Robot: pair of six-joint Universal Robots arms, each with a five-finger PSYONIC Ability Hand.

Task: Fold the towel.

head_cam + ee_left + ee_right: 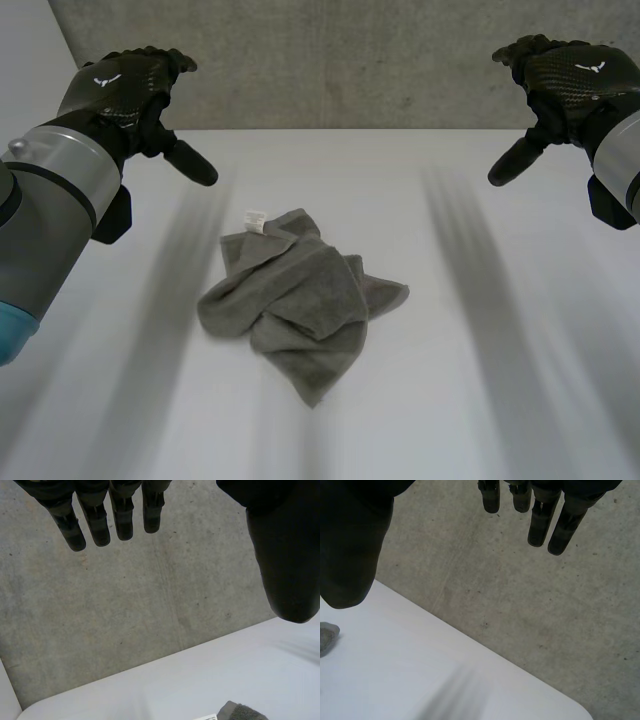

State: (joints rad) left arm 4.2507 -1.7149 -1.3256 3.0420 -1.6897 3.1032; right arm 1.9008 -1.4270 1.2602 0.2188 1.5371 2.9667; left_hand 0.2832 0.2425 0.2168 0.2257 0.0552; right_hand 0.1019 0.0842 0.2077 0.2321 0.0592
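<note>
At about ten o'clock from the towel (295, 300), in the head view, we see the left hand (125, 90) raised above the white table (500, 400), well apart from the cloth. It is released: in its own wrist view the fingers (95, 525) reach out straight, side by side, and the thumb (287, 570) stands wide of them, with grey concrete (125, 605) and the table's far edge behind. On the table in that view we catch a scrap of the towel and the tip of its white tag (206, 716).

In the middle of the table lies the towel, grey and crumpled into a loose heap, with folds thrown over one another. Its tag (255, 220) sits at the heap's eleven o'clock edge. One corner pokes out toward three o'clock and another points toward six o'clock. Neither hand touches it.

At about two o'clock from the towel we find the right hand (565, 80), also held above the table and well clear of the cloth. It too is released: its wrist view shows the fingers (540, 525) straight and the thumb (350, 555) spread away from them, over the concrete and the table's corner. Near the thumb's tip in that view, a small grey bit of the towel (326, 636) lies on the white surface.
</note>
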